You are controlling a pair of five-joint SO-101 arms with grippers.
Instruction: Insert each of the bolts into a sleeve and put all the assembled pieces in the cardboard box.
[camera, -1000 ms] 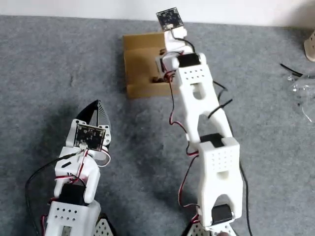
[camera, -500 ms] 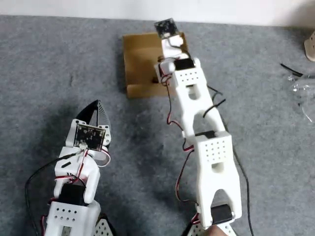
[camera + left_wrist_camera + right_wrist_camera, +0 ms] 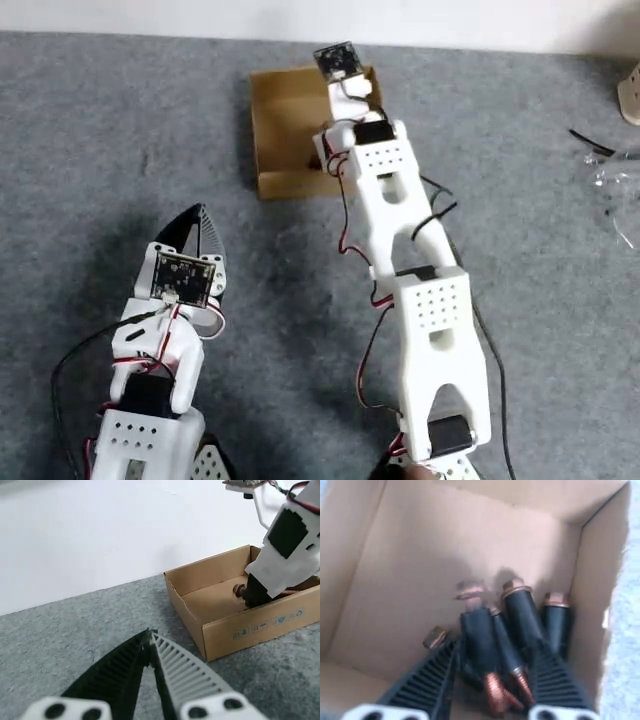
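The assembled pieces (image 3: 522, 617) lie bunched together on the floor of the cardboard box (image 3: 410, 550), in the corner nearest one side wall, and they sit right between the two fingers of your right gripper (image 3: 496, 649). You can count at least four: black sleeves, each with a copper bolt through it, a flanged hex head at one end and a threaded tip poking out at the other. They lie roughly parallel and touch one another. A small copper hex head (image 3: 436, 637) lies by itself just beside the cluster, close to one finger.

Your right gripper is spread wide, one ribbed black finger on either side of the bunch, gripping nothing. You cannot tell whether the nearest sleeve touches a finger.

In the high view the cardboard box (image 3: 285, 120) sits at the upper centre of the frame on the grey mat (image 3: 520, 200), with the right arm stretched over it. Your left gripper (image 3: 200, 212) is in the lower left of that frame, well apart from the box. Its fingers (image 3: 175, 665) are clenched tip to tip with nothing between them, pointing past the left side of the cardboard box (image 3: 260, 625).
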